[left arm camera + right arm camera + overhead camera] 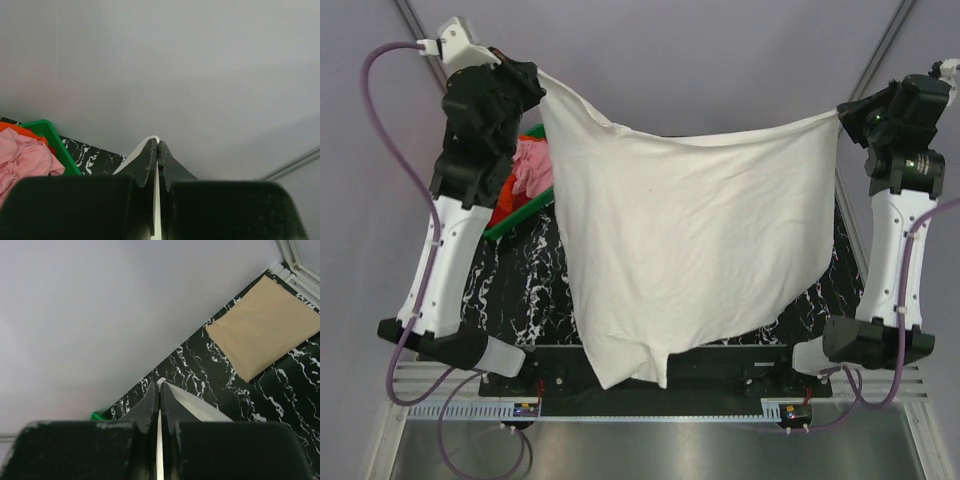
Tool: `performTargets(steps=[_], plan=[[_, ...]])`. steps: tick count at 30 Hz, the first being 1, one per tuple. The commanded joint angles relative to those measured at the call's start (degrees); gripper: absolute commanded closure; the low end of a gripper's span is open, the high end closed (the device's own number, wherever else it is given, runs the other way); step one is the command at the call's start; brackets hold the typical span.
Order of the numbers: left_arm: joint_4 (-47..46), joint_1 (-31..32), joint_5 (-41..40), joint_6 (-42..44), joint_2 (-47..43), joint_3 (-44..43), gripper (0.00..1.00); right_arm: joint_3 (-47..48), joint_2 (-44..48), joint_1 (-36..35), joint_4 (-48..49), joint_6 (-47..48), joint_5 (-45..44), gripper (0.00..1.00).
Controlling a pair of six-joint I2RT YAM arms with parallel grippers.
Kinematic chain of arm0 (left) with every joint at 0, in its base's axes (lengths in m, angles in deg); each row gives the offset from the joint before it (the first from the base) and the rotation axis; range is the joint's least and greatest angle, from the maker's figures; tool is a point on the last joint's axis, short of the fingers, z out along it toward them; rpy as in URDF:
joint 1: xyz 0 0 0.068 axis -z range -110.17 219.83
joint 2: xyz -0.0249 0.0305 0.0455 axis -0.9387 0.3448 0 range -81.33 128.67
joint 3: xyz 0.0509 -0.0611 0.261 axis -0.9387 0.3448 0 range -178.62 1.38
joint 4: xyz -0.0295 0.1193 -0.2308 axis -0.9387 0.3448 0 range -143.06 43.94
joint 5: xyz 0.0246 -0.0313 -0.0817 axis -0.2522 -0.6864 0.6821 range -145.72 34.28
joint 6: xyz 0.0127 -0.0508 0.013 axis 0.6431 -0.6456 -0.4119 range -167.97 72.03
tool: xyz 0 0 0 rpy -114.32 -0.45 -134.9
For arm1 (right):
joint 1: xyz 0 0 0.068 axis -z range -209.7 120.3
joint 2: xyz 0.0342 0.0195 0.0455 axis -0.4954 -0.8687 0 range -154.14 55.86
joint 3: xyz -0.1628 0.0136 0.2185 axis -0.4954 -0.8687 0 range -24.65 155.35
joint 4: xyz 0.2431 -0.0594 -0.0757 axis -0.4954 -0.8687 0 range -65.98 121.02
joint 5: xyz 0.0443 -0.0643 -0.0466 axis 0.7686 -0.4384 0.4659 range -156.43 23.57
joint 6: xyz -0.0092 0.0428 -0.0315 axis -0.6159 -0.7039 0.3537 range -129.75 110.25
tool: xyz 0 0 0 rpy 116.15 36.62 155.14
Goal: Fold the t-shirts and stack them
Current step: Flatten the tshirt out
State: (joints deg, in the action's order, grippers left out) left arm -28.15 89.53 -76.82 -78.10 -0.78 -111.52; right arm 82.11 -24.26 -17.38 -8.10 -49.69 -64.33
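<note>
A white t-shirt point(680, 240) hangs spread high above the black marble table, stretched between both arms, its lower part drooping toward the near edge. My left gripper point(532, 78) is shut on its upper left corner, and a sliver of white cloth point(154, 139) shows between the closed jaws point(158, 145). At the upper right corner my right gripper point(842, 112) is shut on the cloth, white fabric point(161, 381) pinched at the tips point(160, 385). A folded tan t-shirt point(265, 335) lies flat on the table in the right wrist view. Pink point(532, 165) and orange point(15, 129) tees sit in the crate.
A green plastic crate point(525, 212) stands at the back left of the table, partly behind the left arm; its rim point(50, 132) shows in the left wrist view. The hanging shirt hides most of the marble table point(530, 290). A grey backdrop surrounds the table.
</note>
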Motion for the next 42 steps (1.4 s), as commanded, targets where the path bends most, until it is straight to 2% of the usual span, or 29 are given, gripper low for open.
performTargets(steps=[1,5,8,10,13,17,19,20,23,24,26,28,29,33,34,38,42], plan=[[-11.63,-1.16,-3.25,0.78,2.93,-6.96,1.0,10.9,-5.28,0.08,7.65,2.85,-1.76,1.0],[-16.98,-1.25,-1.31,1.21,8.03,-14.61,1.0,26.1,-14.44,0.16,6.78,5.66,-0.09,1.0],[-19.45,-1.25,-0.87,3.4,10.93,-22.16,1.0,44.08,-21.29,1.04,2.22,8.03,-0.44,1.0],[-22.43,-1.16,-1.04,5.51,10.68,-22.45,1.0,48.88,-24.19,1.92,0.97,8.74,-1.05,1.0],[-28.58,-1.33,-0.61,7.36,8.57,-19.03,1.0,48.29,-23.07,4.03,1.06,8.57,-1.76,1.0],[-27.98,-1.42,2.02,6.76,5.6,-15.87,1.0,40.13,-18.95,4.56,1.32,9.01,-1.76,1.0],[-30.52,-1.33,4.21,4.13,2.08,-5.44,1.0,31.87,-15.17,4.56,1.84,9.27,-1.41,1.0],[-32.27,-1.33,4.58,3.16,-2.37,4.26,1.0,24.88,-13.68,4.56,2.8,9.27,-0.88,1.0],[-36.76,-1.33,4.58,1.48,-11.25,17.67,1.0,11.94,-5.69,4.56,8.14,9.62,0.26,1.0],[-37.47,-1.33,4.41,1.3,-13.47,25.37,1.0,2.93,-0.97,4.56,9.65,9.97,0.26,1.0],[-37.21,-1.33,3.61,0.6,-20.3,36.19,1.0,-8.51,3.72,4.56,11.86,10.15,-0.17,1.0],[-36.51,-1.25,3.79,-0.1,-25.16,42.91,1.0,-15.14,9.87,4.56,11.87,9.97,-0.87,1.0],[-35.12,-1.25,3.79,-0.63,-29.79,48.86,1.0,-21.7,11.81,4.56,11.78,9.1,-1.49,1.0],[-29.23,-1.16,5.45,-3.18,-40.28,60.85,1.0,-38.7,22.36,4.56,10.73,4.8,-1.76,1.0],[-27.3,-1.25,5.63,-4.22,-43.69,64.35,1.0,-44.74,23.76,4.56,8.9,2.61,-4.45,1.0],[-17.82,-1.25,7.03,-7.13,-51.36,73.14,1.0,-55.84,28.34,4.47,3.53,-0.21,-6.85,1.0],[-11.12,-1.25,9.32,-12.22,-57.16,80.46,1.0,-62.72,30.72,4.56,-1.66,-2.5,-7.83,1.0]])
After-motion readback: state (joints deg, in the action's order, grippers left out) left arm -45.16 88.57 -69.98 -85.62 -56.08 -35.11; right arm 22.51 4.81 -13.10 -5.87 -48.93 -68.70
